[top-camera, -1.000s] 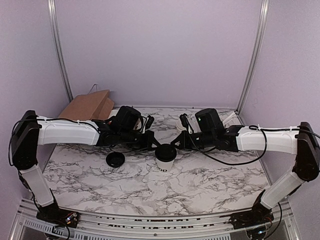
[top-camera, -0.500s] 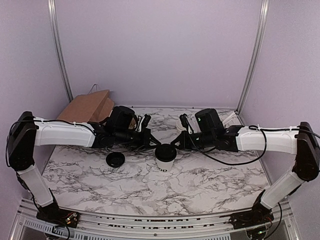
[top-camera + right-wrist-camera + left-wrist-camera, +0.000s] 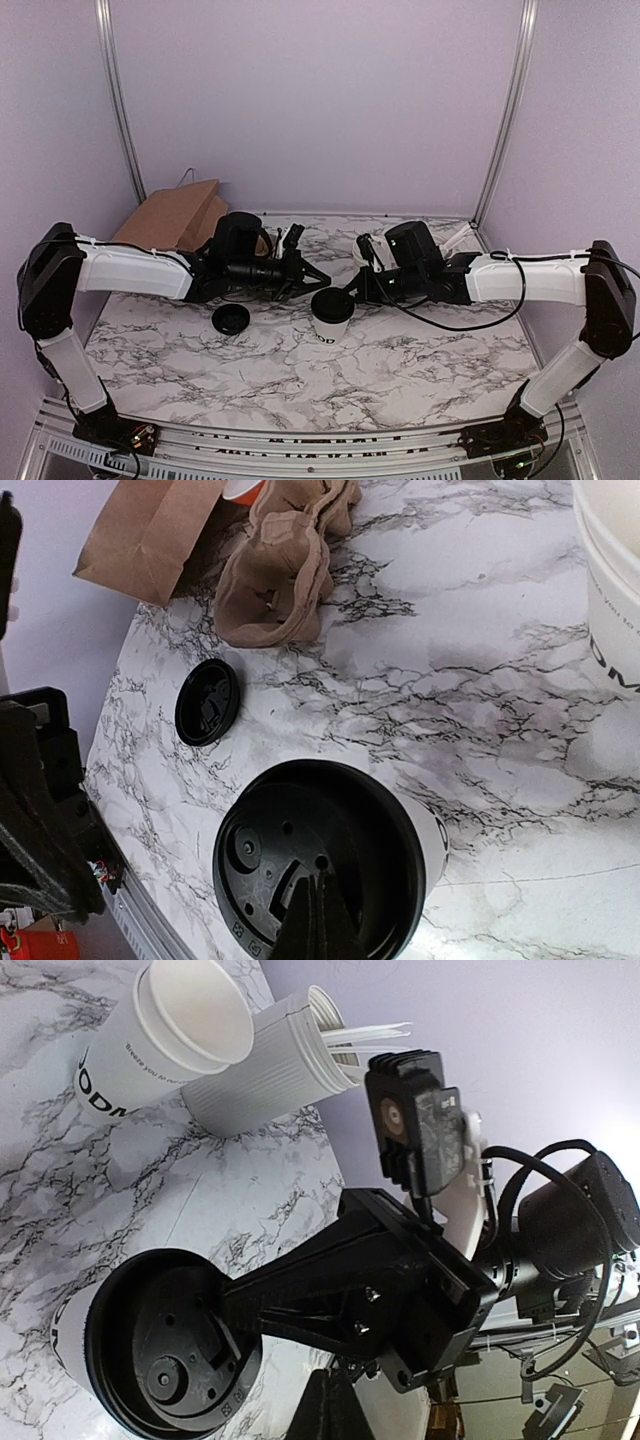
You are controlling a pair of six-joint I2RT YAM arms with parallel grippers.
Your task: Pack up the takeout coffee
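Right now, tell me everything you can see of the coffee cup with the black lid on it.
The coffee cup is small, white paper, with black lettering low on its side. It stands upright near the middle of the marble table. A round black plastic lid, moulded with rings, covers its mouth. The right tool, shut, lies on the lid's top and seems to press it; whether the lid is fully seated I cannot tell.
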